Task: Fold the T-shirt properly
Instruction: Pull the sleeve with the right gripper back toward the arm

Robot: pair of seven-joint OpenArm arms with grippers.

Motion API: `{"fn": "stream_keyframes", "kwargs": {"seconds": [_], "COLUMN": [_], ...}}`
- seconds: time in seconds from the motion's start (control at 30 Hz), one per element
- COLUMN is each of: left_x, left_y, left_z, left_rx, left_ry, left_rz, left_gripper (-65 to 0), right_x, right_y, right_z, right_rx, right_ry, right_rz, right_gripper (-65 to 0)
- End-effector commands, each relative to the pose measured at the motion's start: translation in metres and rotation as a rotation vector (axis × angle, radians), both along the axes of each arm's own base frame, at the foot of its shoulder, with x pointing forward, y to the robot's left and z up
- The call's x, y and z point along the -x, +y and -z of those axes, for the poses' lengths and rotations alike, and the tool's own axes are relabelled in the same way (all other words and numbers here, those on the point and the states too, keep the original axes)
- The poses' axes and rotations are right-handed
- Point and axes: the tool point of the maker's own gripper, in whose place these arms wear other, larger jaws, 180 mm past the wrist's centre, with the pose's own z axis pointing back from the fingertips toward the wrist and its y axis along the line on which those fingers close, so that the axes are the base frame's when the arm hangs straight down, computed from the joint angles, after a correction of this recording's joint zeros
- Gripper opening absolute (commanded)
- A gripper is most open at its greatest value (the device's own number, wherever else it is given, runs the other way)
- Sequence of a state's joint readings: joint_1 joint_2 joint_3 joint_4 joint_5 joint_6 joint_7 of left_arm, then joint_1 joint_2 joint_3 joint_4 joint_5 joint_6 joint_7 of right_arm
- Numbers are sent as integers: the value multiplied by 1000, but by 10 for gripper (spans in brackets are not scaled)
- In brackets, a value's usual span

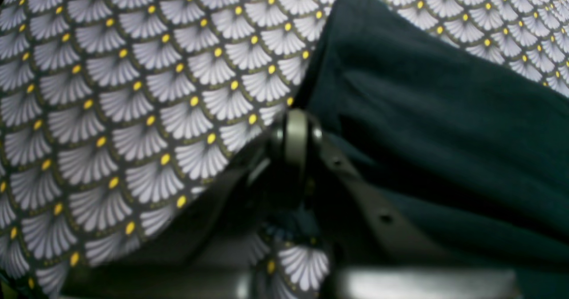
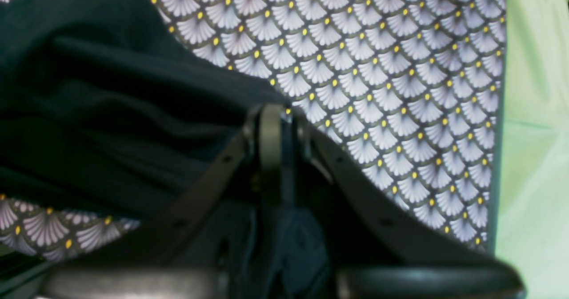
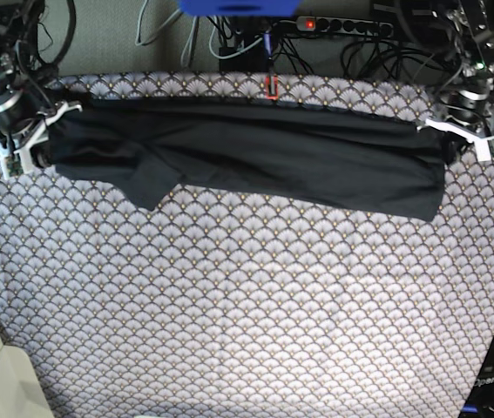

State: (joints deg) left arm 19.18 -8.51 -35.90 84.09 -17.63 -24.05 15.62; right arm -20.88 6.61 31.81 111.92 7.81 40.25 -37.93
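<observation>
Black T-shirt [image 3: 255,157] plain; corner txt illegible.

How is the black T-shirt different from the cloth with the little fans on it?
The T-shirt is plain dark charcoal; the tablecloth is pale grey with scallop fans and yellow dots. The T-shirt is a long narrow band stretched between the left gripper and right gripper; the tablecloth lies spread flat and is far bigger. The T-shirt shows folds; the tablecloth looks smooth. Both are soft fabric.

Left claw [image 1: 297,132] clamped closed, right claw [image 2: 276,125] clamped closed
</observation>
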Motion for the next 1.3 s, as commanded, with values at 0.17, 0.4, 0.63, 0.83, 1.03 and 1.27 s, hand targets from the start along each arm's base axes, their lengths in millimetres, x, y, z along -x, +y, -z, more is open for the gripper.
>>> {"fn": "stream_keyframes", "kwargs": {"seconds": [0.17,0.4,0.63,0.83,1.03,1.27], "left_x": [-5,-5,-6,-6,-6,-5], "left_y": [6,6,6,5,5,5], "left_z": [-13,-13,-14,-14,-13,-13], "left_rx": [-18,-18,-18,-17,-16,-16], "left_ry": [-47,-47,-48,-50,-48,-47], "left_rz": [2,2,2,1,3,3], "left_gripper": [-650,-650,-650,-650,-650,-650], "right_x": [1,0,0,-1,-8,-6], "right_y": [-1,-1,1,0,19,38], "right_z": [-7,-7,-6,-10,-16,-13], "right_rx": [6,11,10,14,35,79], "right_ry": [-18,-19,-15,-37,-69,-36], "right_rz": [-2,-3,-10,-20,-166,-358], "right_gripper": [-620,-619,-495,-359,-352,-352]}}
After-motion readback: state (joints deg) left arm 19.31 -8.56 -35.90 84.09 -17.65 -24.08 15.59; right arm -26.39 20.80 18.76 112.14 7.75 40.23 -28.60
